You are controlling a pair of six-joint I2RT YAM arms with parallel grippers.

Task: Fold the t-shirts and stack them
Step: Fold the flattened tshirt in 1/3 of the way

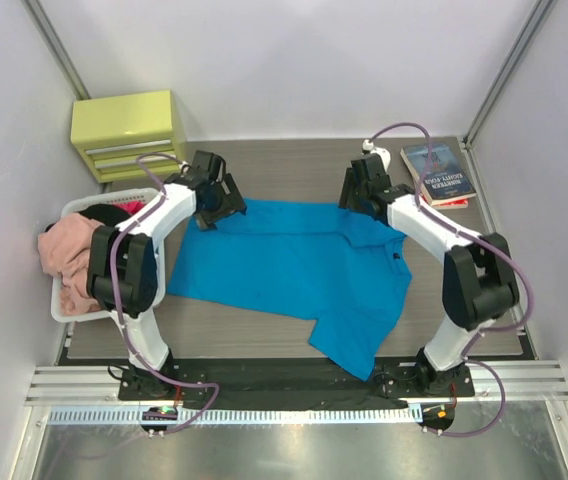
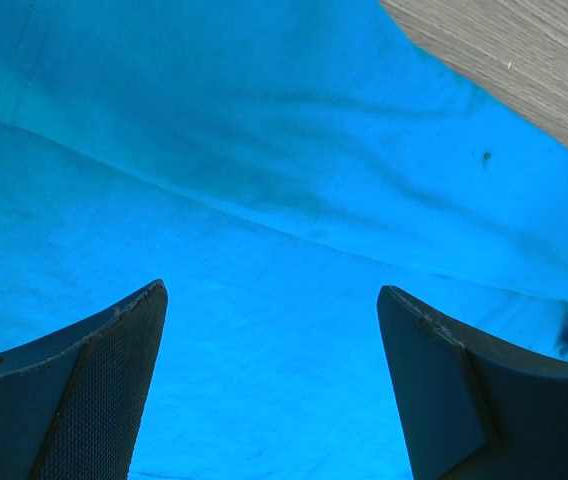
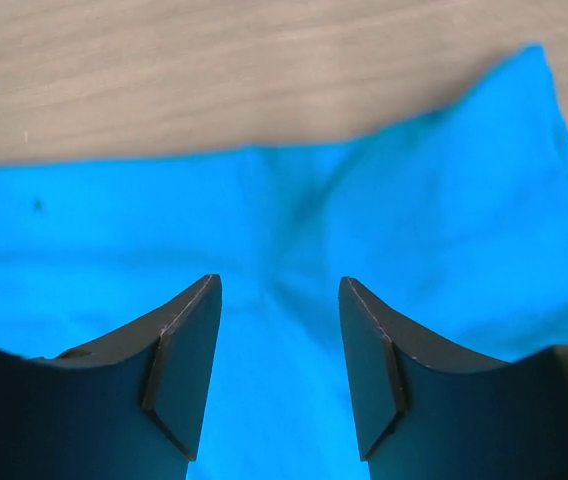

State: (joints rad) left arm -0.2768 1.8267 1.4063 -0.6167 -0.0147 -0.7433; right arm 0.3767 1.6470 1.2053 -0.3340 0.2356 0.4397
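Note:
A bright turquoise-blue t-shirt (image 1: 294, 265) lies spread across the wooden table, one part hanging toward the near edge. My left gripper (image 1: 216, 205) is open above the shirt's far left corner; in the left wrist view (image 2: 272, 290) only blue cloth (image 2: 264, 180) shows between its fingers. My right gripper (image 1: 361, 203) is open above the shirt's far right edge; in the right wrist view (image 3: 280, 285) the cloth (image 3: 444, 230) lies under the fingers, with bare table beyond. More shirts, pink (image 1: 69, 250), black and red, sit in the basket at left.
A white laundry basket (image 1: 61, 305) stands at the table's left edge. A yellow-green drawer unit (image 1: 129, 133) is at the back left. A stack of books (image 1: 437, 172) lies at the back right. White walls enclose the table.

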